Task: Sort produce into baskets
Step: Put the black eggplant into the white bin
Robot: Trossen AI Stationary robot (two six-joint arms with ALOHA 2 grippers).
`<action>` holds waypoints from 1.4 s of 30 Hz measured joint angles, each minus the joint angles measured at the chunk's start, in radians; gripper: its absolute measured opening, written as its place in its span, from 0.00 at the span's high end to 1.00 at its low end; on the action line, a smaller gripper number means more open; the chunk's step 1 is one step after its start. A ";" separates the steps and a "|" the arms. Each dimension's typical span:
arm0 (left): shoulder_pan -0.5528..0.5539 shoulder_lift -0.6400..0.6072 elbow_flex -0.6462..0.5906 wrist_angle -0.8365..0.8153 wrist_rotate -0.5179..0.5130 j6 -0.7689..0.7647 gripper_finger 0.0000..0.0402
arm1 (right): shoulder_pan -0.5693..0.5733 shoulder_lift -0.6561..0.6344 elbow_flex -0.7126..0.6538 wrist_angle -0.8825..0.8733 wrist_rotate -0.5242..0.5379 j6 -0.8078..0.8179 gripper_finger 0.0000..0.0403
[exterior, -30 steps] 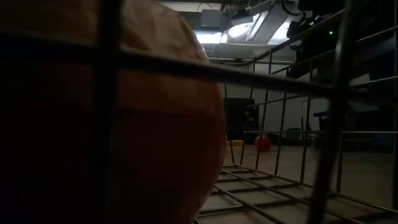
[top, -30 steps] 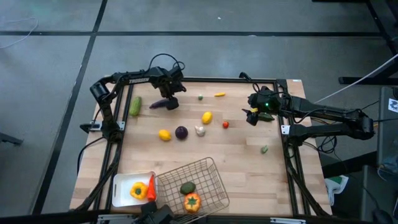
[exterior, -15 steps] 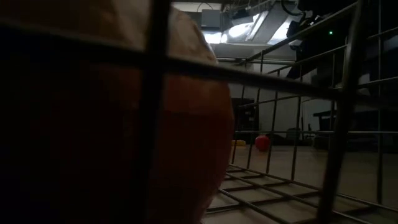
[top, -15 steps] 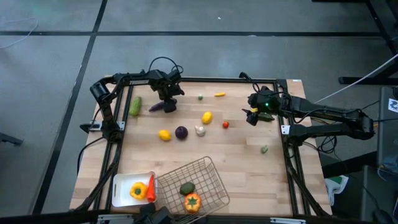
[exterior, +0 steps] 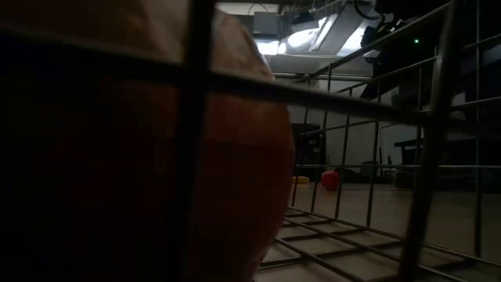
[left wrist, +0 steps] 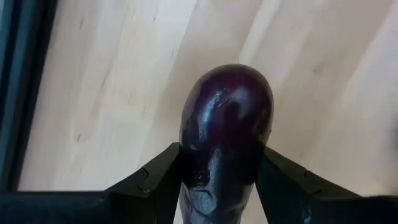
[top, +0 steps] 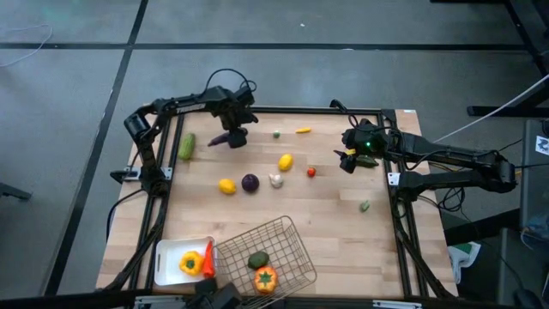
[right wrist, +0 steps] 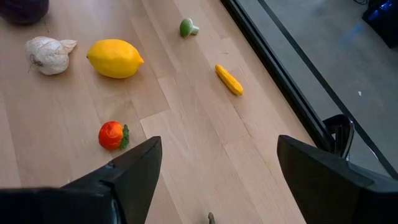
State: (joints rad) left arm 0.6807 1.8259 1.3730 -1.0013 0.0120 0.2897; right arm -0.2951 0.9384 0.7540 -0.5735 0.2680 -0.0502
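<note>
Gripping the purple eggplant (left wrist: 225, 134) between both dark fingers (left wrist: 163, 176), left gripper (top: 232, 129) closed on its sides near the table's far-left part.

Lay just beside that gripper on the outer side: green cucumber (top: 187, 145). Sat farther toward the table's middle: yellow lemon (top: 285, 161), second lemon (top: 226, 185), purple onion (top: 250, 182), garlic (top: 275, 180), small red piece (top: 311, 172). Stood well apart at the near edge: wire-mesh basket (top: 292, 232) with an orange pepper (top: 265, 278) and a dark green piece (top: 258, 259); beside it, white tray (top: 167, 256) with a yellow pepper (top: 191, 263). Hovered at the far-right edge, fingers spread wide and empty: right gripper (right wrist: 214, 180).
</note>
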 joint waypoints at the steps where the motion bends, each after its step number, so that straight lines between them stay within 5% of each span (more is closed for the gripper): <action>1: -0.004 0.000 0.028 -0.044 0.000 -0.004 0.56 | 0.000 0.000 0.000 0.000 0.000 0.000 0.22; 12: -0.161 -0.003 0.279 -0.581 0.051 -0.234 0.56 | 0.000 0.000 0.000 0.000 0.000 0.000 0.22; 19: -0.321 -0.086 0.279 -0.571 0.236 -0.410 0.56 | 0.000 0.000 0.000 -0.002 0.000 0.000 0.22; 31: -0.663 -0.185 0.278 -0.567 0.217 -0.811 0.56 | 0.000 0.000 0.000 -0.003 0.000 0.000 0.22; 42: -1.033 -0.182 0.269 -0.519 0.070 -1.258 0.56 | 0.000 0.000 0.000 -0.003 0.000 0.000 0.22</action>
State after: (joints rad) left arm -0.3524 1.6444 1.6417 -1.5208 0.0821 -0.9686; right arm -0.2951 0.9382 0.7540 -0.5762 0.2680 -0.0502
